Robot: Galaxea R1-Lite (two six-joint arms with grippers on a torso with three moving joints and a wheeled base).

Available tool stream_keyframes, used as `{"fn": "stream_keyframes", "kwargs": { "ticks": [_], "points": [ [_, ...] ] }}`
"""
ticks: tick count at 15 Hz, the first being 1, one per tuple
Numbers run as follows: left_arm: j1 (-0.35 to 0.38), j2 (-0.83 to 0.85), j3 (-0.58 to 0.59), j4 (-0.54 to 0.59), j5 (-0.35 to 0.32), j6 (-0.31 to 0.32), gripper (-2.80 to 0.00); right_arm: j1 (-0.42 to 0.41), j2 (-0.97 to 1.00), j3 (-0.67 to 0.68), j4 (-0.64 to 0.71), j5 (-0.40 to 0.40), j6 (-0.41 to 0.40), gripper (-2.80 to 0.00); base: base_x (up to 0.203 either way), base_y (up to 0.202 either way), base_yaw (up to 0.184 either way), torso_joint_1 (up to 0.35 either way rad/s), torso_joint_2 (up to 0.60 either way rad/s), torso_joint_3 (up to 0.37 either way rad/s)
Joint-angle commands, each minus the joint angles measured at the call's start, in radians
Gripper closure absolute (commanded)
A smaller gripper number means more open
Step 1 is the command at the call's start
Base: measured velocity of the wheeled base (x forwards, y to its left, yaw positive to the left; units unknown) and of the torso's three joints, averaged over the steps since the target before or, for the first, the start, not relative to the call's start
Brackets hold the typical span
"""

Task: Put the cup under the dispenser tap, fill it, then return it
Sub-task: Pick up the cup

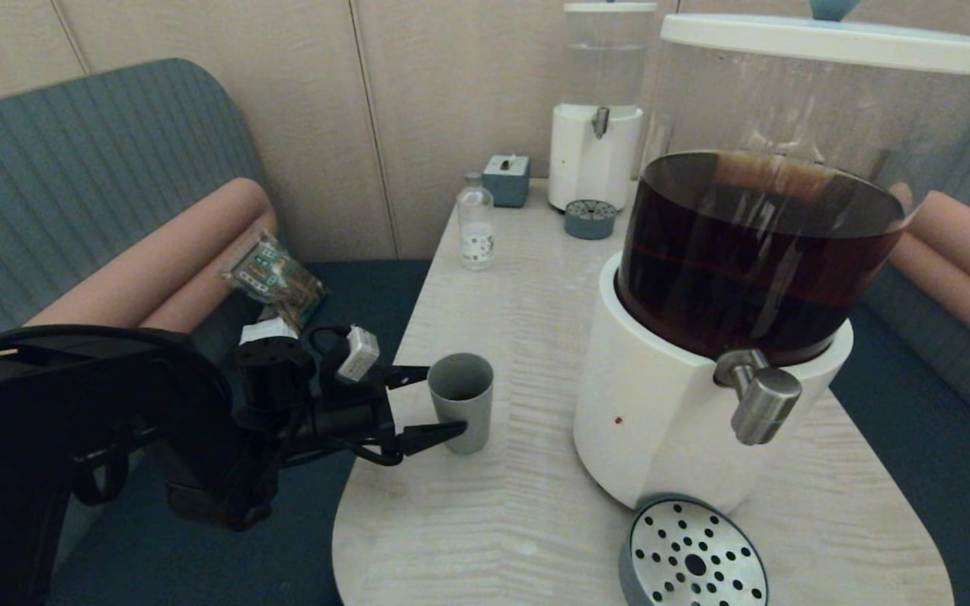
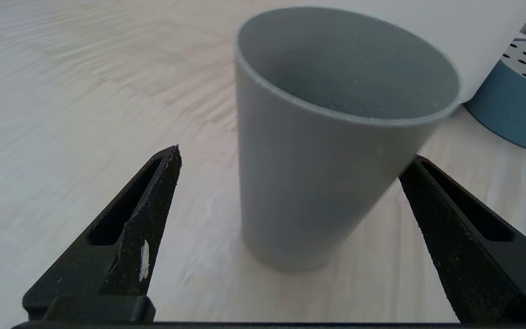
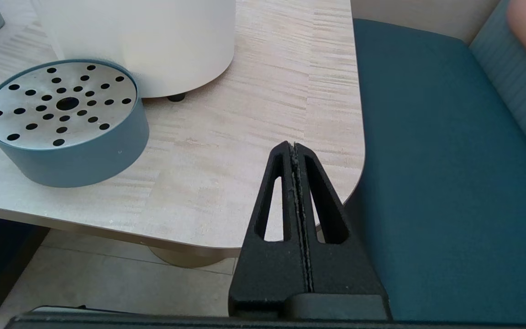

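The empty grey cup stands upright on the table near its left edge. My left gripper is open around it at mid-height; one fingertip is close against the cup's wall, the other stands apart. The steel dispenser tap juts from the big white base to the cup's right, above a round perforated drip tray. The tank holds dark brown liquid. My right gripper is shut and empty, low by the table's near right corner, out of the head view.
At the table's far end stand a smaller clear-tank dispenser with its small drip tray, a clear glass bottle and a small grey box. A snack packet lies on the left bench. Blue bench seats flank the table.
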Motion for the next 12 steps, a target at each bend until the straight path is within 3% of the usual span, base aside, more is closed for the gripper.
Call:
{"fn": "stream_keyframes", "kwargs": {
  "ticks": [1, 12],
  "points": [
    [-0.015, 0.02, -0.019, -0.007, -0.004, 0.001, -2.8, 0.0, -0.005, 0.001, 0.0, 0.0, -0.001, 0.0, 0.0, 0.0, 0.0, 0.0, 0.0, 0.0],
    [-0.037, 0.076, -0.106, -0.01, 0.004, -0.007, -2.8, 0.0, -0.005, -0.001, 0.0, 0.0, -0.001, 0.0, 0.0, 0.0, 0.0, 0.0, 0.0, 0.0]
  ]
}}
